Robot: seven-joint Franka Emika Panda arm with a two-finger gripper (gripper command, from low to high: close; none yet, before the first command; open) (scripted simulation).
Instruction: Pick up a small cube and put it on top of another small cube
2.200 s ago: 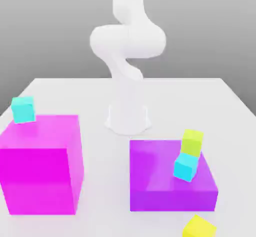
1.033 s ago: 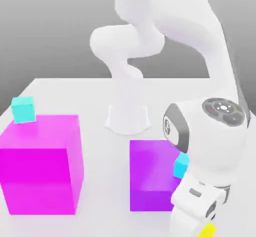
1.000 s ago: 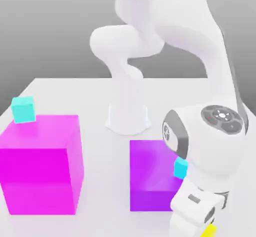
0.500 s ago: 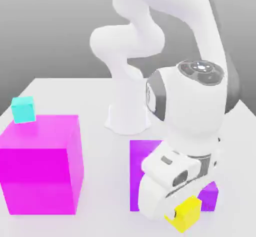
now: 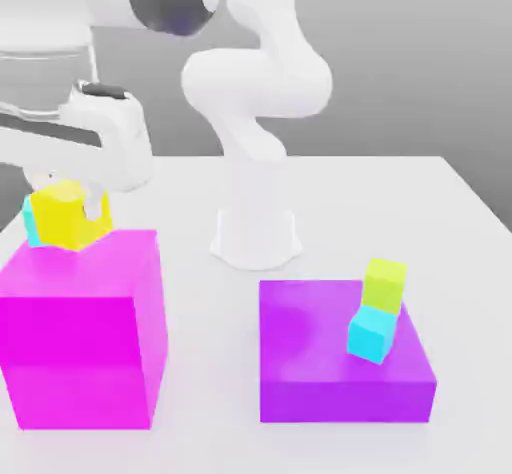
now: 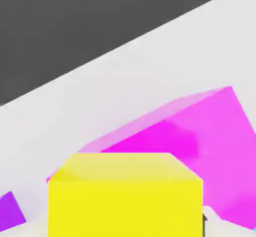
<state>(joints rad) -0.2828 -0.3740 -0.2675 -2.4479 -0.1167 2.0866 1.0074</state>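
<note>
A pale, nearly white tabletop [image 5: 330,212] spreads under even, bright light. Beyond its straight far edge, a plain grey backdrop [image 5: 400,72] darkens toward that edge; its near corners lie outside the exterior view.

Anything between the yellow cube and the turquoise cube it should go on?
Nothing visible stands between them. The claw holds the yellow cube above the magenta block, partly in front of the turquoise cube in the exterior view.
</note>
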